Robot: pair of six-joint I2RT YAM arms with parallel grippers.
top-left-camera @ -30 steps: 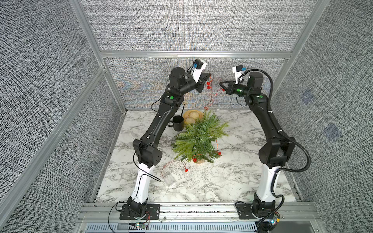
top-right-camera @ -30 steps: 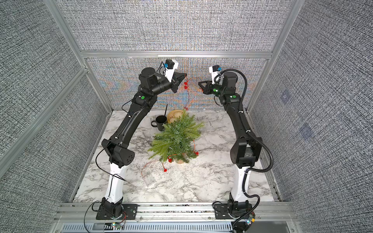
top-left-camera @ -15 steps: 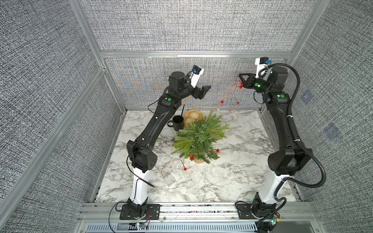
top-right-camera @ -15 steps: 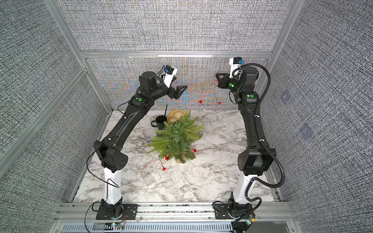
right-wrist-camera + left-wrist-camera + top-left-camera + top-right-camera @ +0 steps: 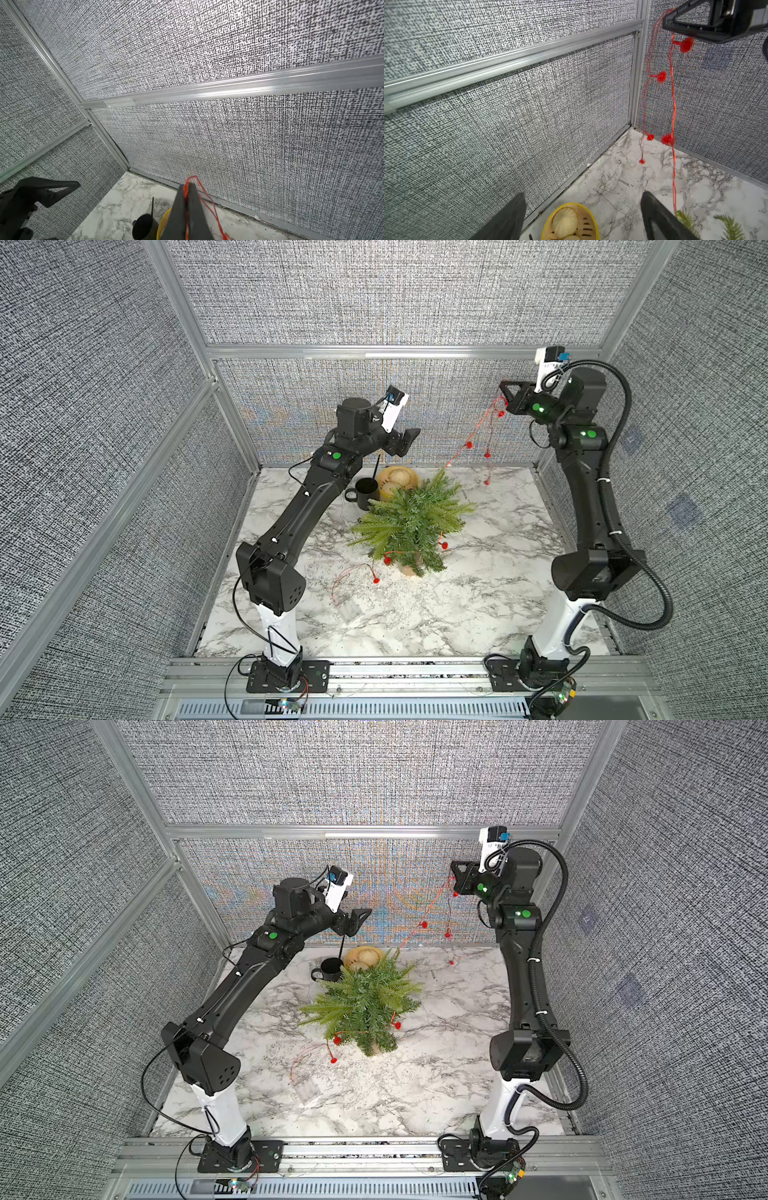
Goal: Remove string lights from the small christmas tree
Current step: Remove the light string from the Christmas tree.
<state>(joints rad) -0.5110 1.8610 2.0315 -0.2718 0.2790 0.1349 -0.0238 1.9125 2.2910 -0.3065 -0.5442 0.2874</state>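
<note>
The right fingers (image 5: 182, 209) are pressing together on the one strand of string lights (image 5: 468, 444), holding it high near the back wall. From there the coppery wire is running down to the top of the single small christmas tree (image 5: 411, 526), which is standing upright mid-table. It is then trailing out from the lower fronds to one clear battery box (image 5: 349, 608) lying flat on the marble table (image 5: 478, 605). Seven red bulbs are showing in a top view: four hanging in the air, three low by the tree. The left fingers (image 5: 658, 220) are standing wide apart, gripping nothing, above one black mug (image 5: 365, 493) and one yellow basket (image 5: 380, 479) holding two pale buns
</note>
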